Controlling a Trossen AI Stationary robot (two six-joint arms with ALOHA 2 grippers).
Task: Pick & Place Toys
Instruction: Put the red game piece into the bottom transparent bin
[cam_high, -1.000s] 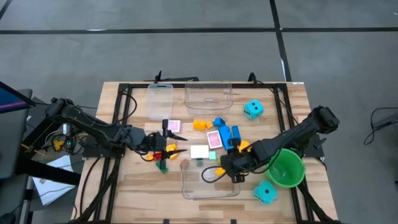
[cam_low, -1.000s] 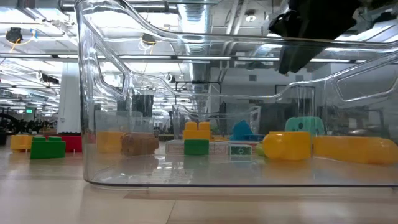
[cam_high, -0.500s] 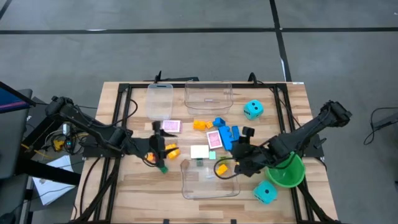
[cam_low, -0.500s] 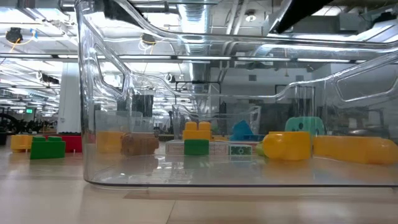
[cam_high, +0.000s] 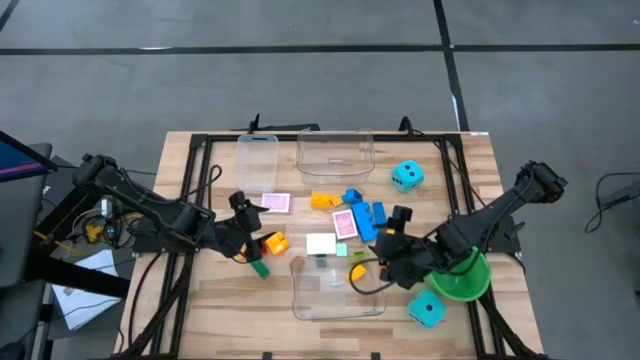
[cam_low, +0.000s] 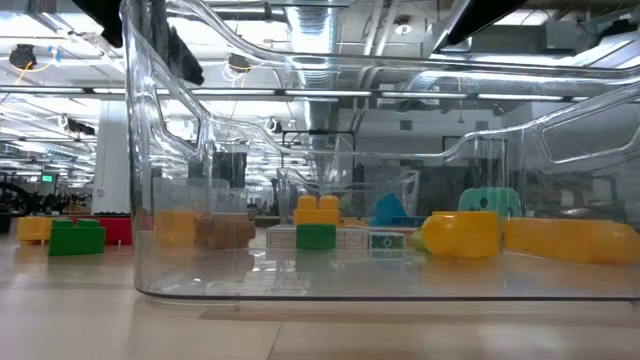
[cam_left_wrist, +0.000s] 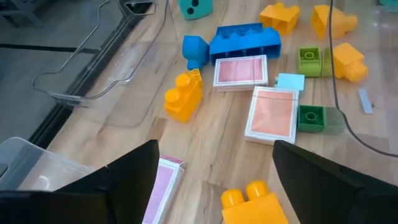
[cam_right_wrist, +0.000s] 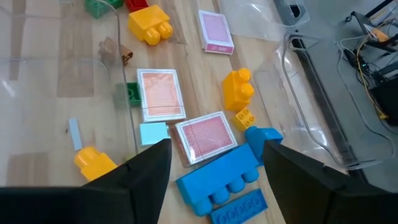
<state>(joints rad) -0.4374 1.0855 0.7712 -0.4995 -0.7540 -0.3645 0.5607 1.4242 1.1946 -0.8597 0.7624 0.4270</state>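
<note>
Toys lie on the wooden table's middle: pink-backed cards, blue bricks, an orange brick, a yellow brick, a green brick and two cyan dice. One yellow brick lies inside the near clear tub. My left gripper hovers open left of the pile, above the yellow brick and a card. My right gripper hovers open right of the pile, over a blue brick.
Two more clear tubs stand at the table's far side. A green round bowl sits under my right arm, with the second die just nearer. A red brick lies by the green one. A black frame rims the table.
My right gripper has risen from over the near tub, turning. My left gripper has drawn back toward the left edge, away from the yellow brick, tipped lower, and its fingers stand wider apart. The toys have stayed put.
</note>
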